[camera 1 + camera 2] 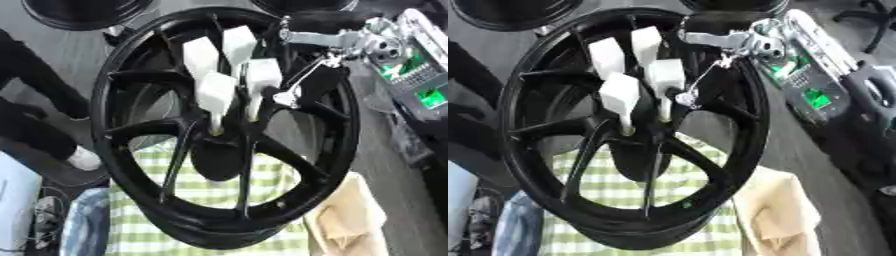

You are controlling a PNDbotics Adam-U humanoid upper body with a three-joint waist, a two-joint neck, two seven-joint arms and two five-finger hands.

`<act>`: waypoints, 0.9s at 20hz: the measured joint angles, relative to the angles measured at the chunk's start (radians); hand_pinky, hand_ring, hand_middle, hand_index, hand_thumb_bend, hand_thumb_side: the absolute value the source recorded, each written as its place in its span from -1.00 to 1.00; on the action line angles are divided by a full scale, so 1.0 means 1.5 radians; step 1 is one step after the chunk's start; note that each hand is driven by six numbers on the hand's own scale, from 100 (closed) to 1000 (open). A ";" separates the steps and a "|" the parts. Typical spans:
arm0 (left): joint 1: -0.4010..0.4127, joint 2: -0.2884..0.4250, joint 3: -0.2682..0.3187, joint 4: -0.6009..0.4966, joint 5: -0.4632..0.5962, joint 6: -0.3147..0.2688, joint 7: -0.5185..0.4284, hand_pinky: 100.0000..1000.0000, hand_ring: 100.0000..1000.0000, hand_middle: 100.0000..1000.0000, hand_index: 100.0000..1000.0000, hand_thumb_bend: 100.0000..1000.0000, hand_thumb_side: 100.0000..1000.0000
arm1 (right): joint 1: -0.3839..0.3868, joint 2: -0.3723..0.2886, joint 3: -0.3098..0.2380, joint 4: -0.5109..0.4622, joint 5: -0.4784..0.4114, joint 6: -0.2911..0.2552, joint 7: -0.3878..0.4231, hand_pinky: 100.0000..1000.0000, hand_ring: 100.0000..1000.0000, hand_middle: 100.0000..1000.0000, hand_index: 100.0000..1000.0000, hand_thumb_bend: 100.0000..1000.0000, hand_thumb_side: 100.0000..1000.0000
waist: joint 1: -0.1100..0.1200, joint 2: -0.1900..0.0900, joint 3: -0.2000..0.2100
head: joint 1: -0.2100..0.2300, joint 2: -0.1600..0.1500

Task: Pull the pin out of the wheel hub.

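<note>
Currently the black wheel hub (229, 145) stands tilted over a green checked cloth (201, 200), with several white pins (216, 95) projecting from its centre; the right hand (367, 42) enters from the upper right and its thin silver fingers (302, 77) reach down to the pin (262, 80) nearest them, though whether they pinch it or only touch it cannot be told. If the fingers close off-centre, the pin may slip out sideways or jam in its hole. Pulling askew could also tip the hub, since nothing visibly braces it.
</note>
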 measured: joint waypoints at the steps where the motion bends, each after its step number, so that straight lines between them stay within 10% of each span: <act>1: 0.000 0.000 0.000 0.000 0.000 0.000 0.000 0.44 0.31 0.49 0.49 -0.68 0.61 | -0.001 0.001 -0.001 0.000 -0.004 0.004 -0.004 0.09 -0.10 -0.22 0.20 -1.00 -0.70 | 0.000 0.000 0.000 | 0.000 0.000; 18: 0.000 0.000 0.000 0.000 0.001 0.000 0.000 0.44 0.30 0.49 0.49 -0.68 0.61 | -0.024 -0.056 -0.111 -0.116 -0.170 0.087 -0.051 0.02 -0.18 -0.33 0.12 -1.00 -0.97 | -0.002 0.000 0.002 | -0.001 0.001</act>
